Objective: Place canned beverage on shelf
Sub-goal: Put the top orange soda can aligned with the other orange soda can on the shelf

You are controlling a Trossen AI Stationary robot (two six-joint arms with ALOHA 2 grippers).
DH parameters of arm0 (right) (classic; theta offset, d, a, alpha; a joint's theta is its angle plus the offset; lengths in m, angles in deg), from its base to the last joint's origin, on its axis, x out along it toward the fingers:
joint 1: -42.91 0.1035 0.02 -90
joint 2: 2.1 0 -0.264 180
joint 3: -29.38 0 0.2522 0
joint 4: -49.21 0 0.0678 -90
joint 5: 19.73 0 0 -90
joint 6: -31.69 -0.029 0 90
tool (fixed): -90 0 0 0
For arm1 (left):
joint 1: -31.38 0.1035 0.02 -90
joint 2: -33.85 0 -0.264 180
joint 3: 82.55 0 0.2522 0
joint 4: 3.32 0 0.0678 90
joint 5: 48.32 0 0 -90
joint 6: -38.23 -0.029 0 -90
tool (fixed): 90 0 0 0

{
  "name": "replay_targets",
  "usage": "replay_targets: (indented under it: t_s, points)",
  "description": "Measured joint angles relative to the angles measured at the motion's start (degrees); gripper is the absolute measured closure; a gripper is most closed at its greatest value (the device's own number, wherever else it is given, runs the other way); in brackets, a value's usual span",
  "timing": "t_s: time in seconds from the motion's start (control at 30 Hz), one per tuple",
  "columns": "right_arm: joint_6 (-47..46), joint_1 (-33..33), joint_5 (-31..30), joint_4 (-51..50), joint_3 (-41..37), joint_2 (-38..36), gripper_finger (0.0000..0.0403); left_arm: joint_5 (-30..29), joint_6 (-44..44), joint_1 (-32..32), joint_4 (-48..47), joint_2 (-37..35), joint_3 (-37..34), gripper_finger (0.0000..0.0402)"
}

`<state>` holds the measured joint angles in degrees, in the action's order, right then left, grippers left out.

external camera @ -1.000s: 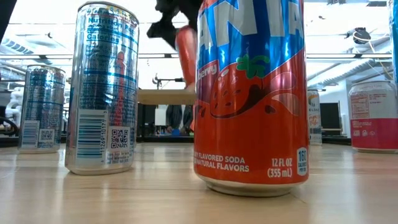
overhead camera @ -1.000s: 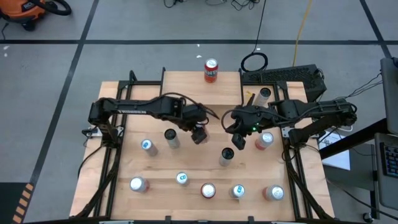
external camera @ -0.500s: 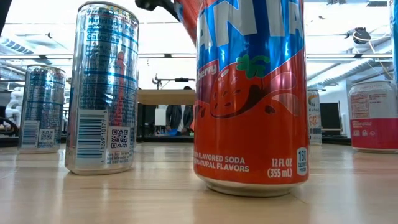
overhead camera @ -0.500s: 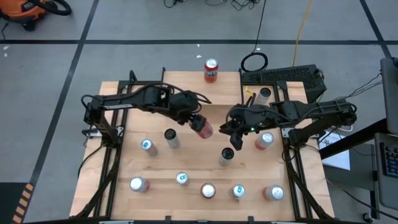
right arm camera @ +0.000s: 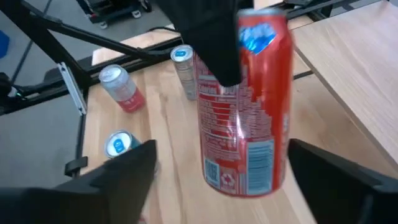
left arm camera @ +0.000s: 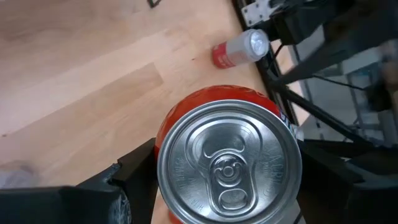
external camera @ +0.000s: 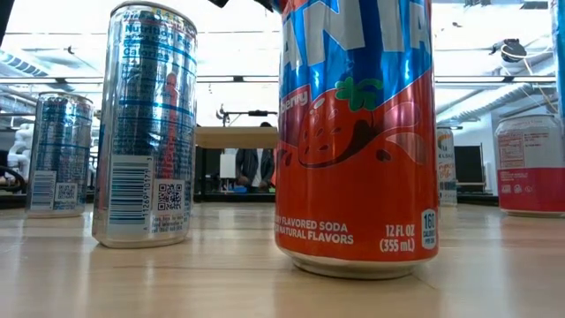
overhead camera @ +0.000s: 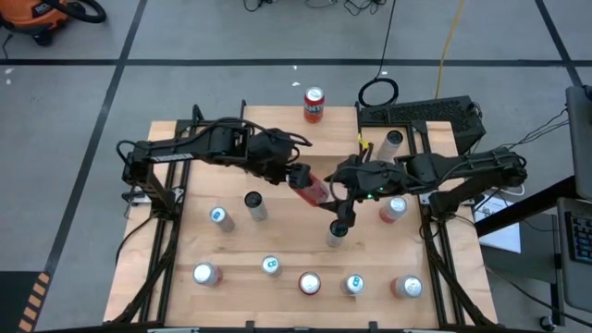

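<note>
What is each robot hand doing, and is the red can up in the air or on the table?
Left gripper: shut on the red aluminium can.
Red aluminium can: held above the table, tilted.
Right gripper: open, fingers on either side of the can, not touching.
Small wooden shelf: a red soda can stands on top; partly hidden by the orange soda can.

A black keyboard [overhead camera: 421,114] lies at the table's [overhead camera: 203,176] far right corner; 1 red can [overhead camera: 314,104] stands left of it.
</note>
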<state>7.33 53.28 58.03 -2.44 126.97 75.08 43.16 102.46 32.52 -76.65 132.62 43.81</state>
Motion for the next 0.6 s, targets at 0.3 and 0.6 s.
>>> replay_targets:
  t_s: [0.3,0.6]
  points:
    - [0.1,-0.1,-6.0,0.3,0.0,3.6,0.001,1.7,0.2,0.0,2.8,0.0,0.0,0.012]
    - [2.8,-0.6,-5.4,2.1,0.0,5.1,0.0012,2.2,0.1,0.0,6.1,0.0,0.0,0.012]
